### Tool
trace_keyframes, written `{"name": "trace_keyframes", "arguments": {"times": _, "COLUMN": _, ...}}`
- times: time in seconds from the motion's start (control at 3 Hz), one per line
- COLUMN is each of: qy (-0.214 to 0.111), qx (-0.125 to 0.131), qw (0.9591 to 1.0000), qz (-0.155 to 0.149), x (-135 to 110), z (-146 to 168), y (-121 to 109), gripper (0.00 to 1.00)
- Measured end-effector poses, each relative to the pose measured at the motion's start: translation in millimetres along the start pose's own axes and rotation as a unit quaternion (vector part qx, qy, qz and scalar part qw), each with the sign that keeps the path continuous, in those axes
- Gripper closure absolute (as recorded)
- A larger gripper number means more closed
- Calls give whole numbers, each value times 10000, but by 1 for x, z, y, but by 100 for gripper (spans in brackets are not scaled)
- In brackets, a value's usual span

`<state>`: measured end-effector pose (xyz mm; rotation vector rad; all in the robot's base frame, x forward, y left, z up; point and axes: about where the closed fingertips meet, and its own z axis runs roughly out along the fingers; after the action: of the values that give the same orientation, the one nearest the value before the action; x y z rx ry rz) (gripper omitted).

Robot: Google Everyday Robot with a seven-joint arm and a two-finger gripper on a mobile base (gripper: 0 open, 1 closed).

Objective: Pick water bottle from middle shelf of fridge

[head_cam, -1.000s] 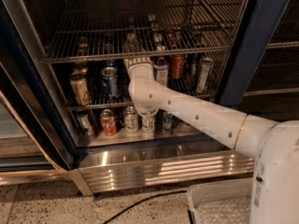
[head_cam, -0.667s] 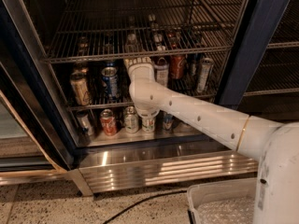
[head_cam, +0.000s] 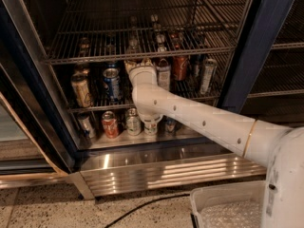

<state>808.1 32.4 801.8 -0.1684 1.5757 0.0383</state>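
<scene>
Water bottle (head_cam: 133, 45): clear, pale top, seen through the bars of the rack above (head_cam: 95, 59); stands directly behind the gripper (head_cam: 139, 64), contact not resolvable
Gripper: inside the fridge (head_cam: 247, 51), at the front of the middle shelf (head_cam: 97, 107) bay, just under the front rail of the rack above; parted or clamped cannot be told
Arm (head_cam: 204, 122): white, enters from lower right, bends in front of the bottom row
Middle shelf: blue can (head_cam: 112, 82) just left of the wrist, tan can (head_cam: 81, 90) further left; white-label bottle (head_cam: 164, 76) just right, then red can (head_cam: 180, 68), tall silver can (head_cam: 207, 75)
Bottom row: small cans, one small red can (head_cam: 110, 125)
Fridge: door open, blue frame, ribbed steel base
Outside: white bin (head_cam: 223, 198) lower right, black cable (head_cam: 142, 205) on the floor
</scene>
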Motion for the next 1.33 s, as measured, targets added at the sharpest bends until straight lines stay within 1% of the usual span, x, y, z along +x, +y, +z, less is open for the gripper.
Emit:
{"name": "trace_keyframes", "arguments": {"times": 0.33, "qy": 50, "qx": -56, "qw": 10000, "qz": 36, "x": 5, "z": -3, "y": 4, "gripper": 100}}
{"name": "trace_keyframes", "arguments": {"times": 0.67, "qy": 77, "qx": -126, "qw": 9999, "qz": 42, "x": 8, "z": -12, "y": 8, "gripper": 100}}
{"name": "trace_keyframes", "arguments": {"times": 1.0, "qy": 33, "qx": -208, "qw": 9998, "qz": 10, "x": 3, "z": -33, "y": 11, "gripper": 100}}
{"name": "trace_keyframes", "arguments": {"times": 1.33, "qy": 33, "qx": -208, "qw": 9998, "qz": 10, "x": 3, "z": -33, "y": 11, "gripper": 100}}
